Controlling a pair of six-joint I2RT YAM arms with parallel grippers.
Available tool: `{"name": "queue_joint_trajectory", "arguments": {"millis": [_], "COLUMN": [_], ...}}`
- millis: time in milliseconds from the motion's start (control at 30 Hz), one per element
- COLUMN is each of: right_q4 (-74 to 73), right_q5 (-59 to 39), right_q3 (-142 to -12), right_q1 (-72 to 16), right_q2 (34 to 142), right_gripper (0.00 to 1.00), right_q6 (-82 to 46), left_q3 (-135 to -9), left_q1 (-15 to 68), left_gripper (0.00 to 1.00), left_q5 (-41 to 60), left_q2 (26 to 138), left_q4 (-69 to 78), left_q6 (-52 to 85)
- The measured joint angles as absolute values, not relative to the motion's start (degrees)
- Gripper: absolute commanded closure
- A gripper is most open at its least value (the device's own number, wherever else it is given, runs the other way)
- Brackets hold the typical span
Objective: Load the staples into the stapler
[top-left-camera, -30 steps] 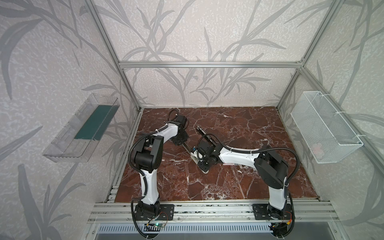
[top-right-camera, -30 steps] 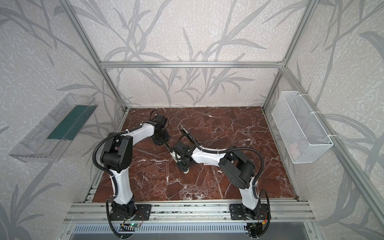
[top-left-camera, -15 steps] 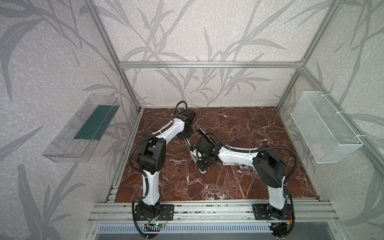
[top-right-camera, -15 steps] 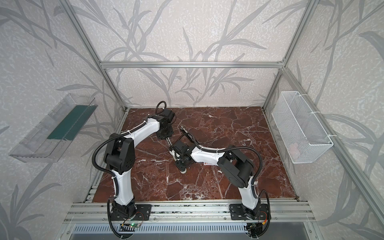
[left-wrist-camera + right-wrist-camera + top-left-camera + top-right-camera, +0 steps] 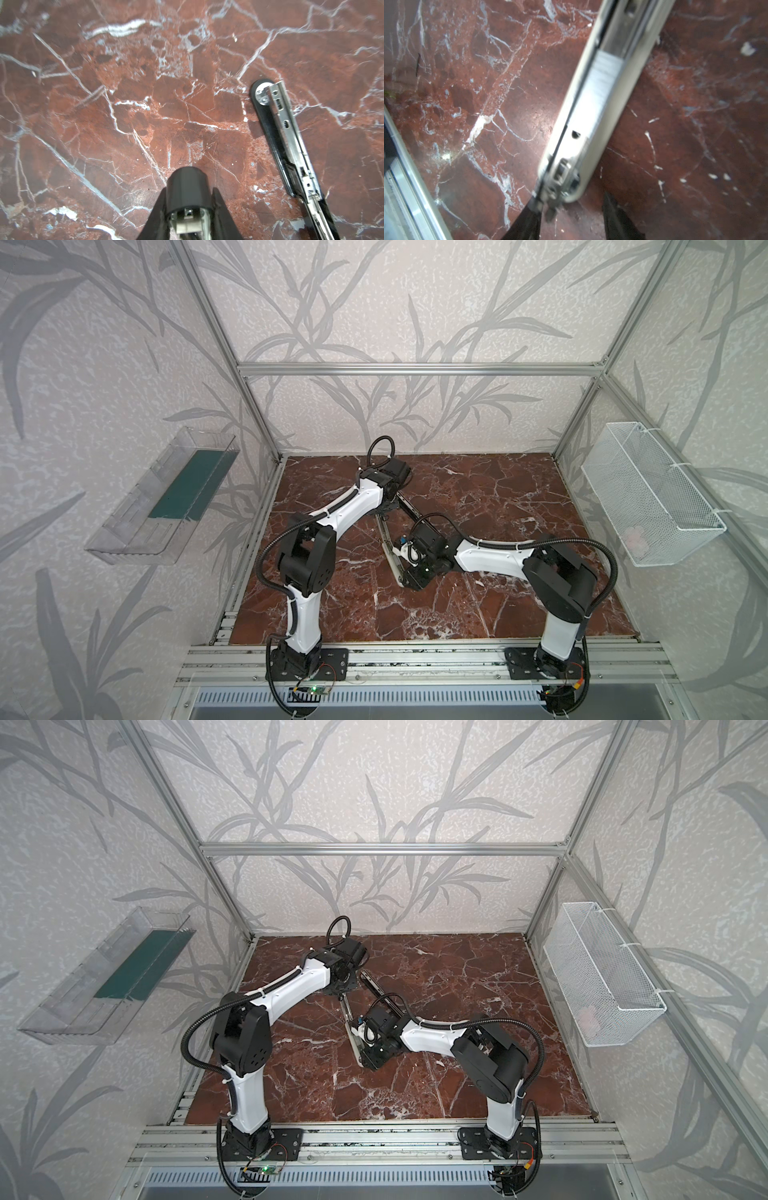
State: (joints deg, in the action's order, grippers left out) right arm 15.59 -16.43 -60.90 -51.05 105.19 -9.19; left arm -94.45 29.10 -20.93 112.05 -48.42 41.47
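Observation:
The stapler (image 5: 268, 133), black with a silver rail, lies on the marble; in both top views it runs back from my right wrist (image 5: 409, 510) (image 5: 376, 988). A beige-grey stapler (image 5: 571, 128) (image 5: 392, 560) lies open beside it. A ribbed silvery strip, the staples (image 5: 606, 83), sits in the beige-grey stapler's metal channel. My left gripper (image 5: 188, 204) (image 5: 384, 510) is shut on a black rounded end piece (image 5: 187, 187) with silver metal inside. My right gripper (image 5: 571, 199) (image 5: 405, 578) is open at the beige-grey stapler's near end. One of its fingers (image 5: 529, 220) touches the metal tip and the second stands apart.
A clear plastic bin (image 5: 166, 497) with a green insert hangs on the left wall. A white wire basket (image 5: 648, 497) hangs on the right wall. An aluminium frame rail (image 5: 415, 655) runs along the front edge and shows at the side of the right wrist view (image 5: 404, 166).
My left arm has reached farther back and to the right. My right gripper's jaws have widened at the beige-grey stapler's near end.

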Motion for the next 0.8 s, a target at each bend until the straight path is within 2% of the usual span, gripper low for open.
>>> {"name": "queue_joint_trajectory", "arguments": {"millis": [133, 200, 433, 567, 800], "right_q4": [14.2, 13.7, 10.7, 8.2, 3.1], "right_q5": [-17.2, -17.4, -18.4, -18.7, -22.5], "right_q3": [-60.1, -60.1, -60.3, -59.6, -57.7], "right_q1": [-50.9, -50.9, -50.8, -50.2, -42.7], "right_q2": [104.9, 105.3, 106.3, 106.4, 105.8], "right_gripper": [0.65, 0.66, 0.66, 0.6, 0.54], "right_q6": [-9.2, -9.3, -9.9, -11.4, -13.6], "left_q3": [-94.5, -94.5, -89.8, -83.2, -72.7], "left_q1": [30.7, 31.4, 33.8, 34.2, 34.1], "left_gripper": [1.0, 1.0, 1.0, 1.0, 1.0], "left_q5": [-24.4, -26.3, -30.6, -30.8, -27.9], "left_q2": [111.5, 111.5, 108.0, 103.5, 95.4], "left_q4": [-49.3, -49.4, -46.9, -43.2, -31.9], "left_q6": [39.4, 39.0, 38.7, 38.5, 33.4]}}
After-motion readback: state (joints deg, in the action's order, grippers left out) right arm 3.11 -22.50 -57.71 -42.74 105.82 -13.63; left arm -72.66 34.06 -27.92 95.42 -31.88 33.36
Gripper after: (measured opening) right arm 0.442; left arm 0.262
